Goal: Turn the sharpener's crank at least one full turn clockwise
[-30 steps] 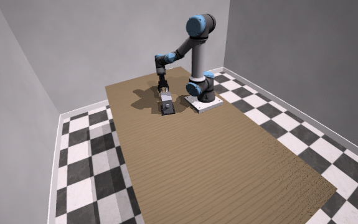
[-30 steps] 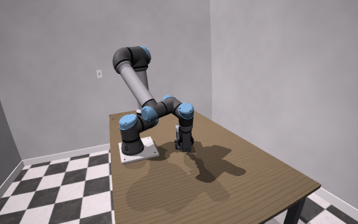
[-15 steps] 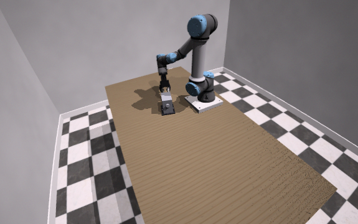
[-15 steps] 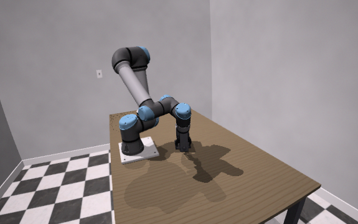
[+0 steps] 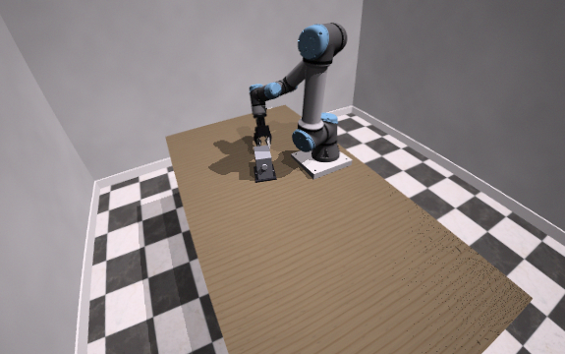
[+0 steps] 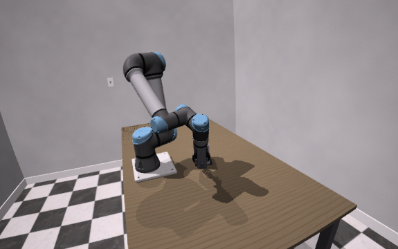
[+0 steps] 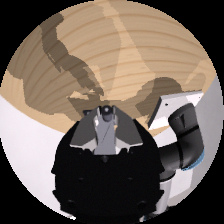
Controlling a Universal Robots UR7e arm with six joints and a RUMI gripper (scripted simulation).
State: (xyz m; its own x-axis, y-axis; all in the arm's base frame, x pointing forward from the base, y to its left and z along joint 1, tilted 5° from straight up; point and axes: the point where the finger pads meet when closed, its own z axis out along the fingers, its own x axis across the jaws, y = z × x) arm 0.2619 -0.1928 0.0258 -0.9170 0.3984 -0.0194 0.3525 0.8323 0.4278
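The sharpener [image 5: 264,166] is a small grey box on a dark base, standing on the wooden table left of the arm's base. My gripper [image 5: 262,142] hangs straight down at the sharpener's far top end and is shut on the crank handle. In the wrist view the fingers close on a small dark knob, the crank handle [image 7: 103,110]. In the exterior view the gripper [image 6: 201,163] hides the sharpener almost entirely; the crank arm itself is not clearly visible.
The arm's white mounting plate [image 5: 320,165] sits on the table just right of the sharpener and also shows in the wrist view [image 7: 172,107]. The table's back edge lies close behind the gripper.
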